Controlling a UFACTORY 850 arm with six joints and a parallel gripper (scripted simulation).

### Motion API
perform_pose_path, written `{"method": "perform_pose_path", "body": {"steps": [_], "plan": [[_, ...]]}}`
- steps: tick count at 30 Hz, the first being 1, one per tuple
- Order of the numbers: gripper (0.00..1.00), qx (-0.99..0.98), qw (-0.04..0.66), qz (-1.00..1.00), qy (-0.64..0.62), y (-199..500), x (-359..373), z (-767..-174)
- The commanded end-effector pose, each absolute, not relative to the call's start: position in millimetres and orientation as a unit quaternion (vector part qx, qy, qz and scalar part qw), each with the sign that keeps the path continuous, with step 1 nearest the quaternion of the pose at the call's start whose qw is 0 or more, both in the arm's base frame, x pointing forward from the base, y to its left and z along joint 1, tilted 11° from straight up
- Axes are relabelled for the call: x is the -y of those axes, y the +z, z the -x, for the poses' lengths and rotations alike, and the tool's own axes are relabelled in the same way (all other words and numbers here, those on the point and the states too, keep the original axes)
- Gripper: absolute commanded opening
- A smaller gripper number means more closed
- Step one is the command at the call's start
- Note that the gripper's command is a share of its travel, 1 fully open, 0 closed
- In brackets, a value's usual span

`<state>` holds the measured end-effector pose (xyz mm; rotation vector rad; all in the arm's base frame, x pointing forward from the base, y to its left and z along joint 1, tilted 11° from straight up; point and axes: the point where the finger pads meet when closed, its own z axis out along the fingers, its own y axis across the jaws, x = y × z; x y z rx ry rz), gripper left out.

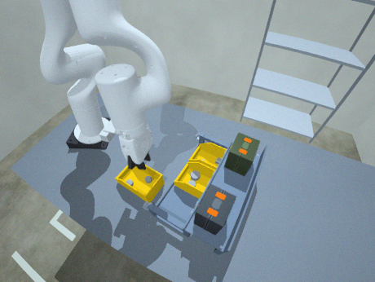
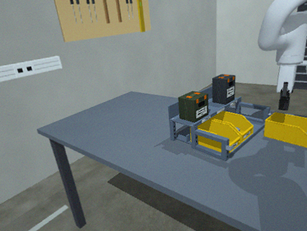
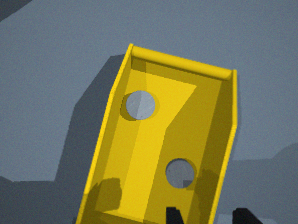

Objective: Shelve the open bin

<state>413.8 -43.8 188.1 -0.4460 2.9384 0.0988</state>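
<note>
1. Spreading beneath the work as a blue-grey desk (image 1: 310, 196) (image 2: 106, 133).
2. Resting on it, outside the shelf: an open yellow bin (image 1: 141, 188) (image 2: 289, 132) (image 3: 155, 160), holding two round grey parts (image 1: 148, 179) (image 3: 140, 105).
3. Hovering at that bin's rim, released and gripping nothing, fingers partly parted: the end effector (image 1: 136, 166) (image 2: 284, 107) (image 3: 208, 215).
4. Standing beside the bin as a low shelf (image 1: 169, 218) (image 2: 210, 134), keeping two yellow bins side by side, leaving a gap at one end.
5. Carrying a green box (image 1: 242, 154) (image 2: 193, 106) and a dark box (image 1: 215, 212) (image 2: 224, 89) on its upper board.
6. Hanging behind: a tool board (image 2: 133, 24).
</note>
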Motion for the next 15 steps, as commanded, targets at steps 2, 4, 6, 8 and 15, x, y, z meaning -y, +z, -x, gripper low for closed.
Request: {"method": "perform_pose_path", "body": {"steps": [2, 4, 6, 8, 15], "plan": [[0.34, -0.982, 0.088, 0.160, 0.039, 188, 45, -417], [0.34, -0.982, 0.088, 0.160, 0.039, 188, 45, -417], [0.34, -0.982, 0.088, 0.160, 0.039, 188, 45, -417], [0.34, -0.973, 0.089, 0.210, 0.033, 188, 54, -437], [0.34, -0.954, 0.091, 0.285, 0.026, 187, 68, -466]]}}
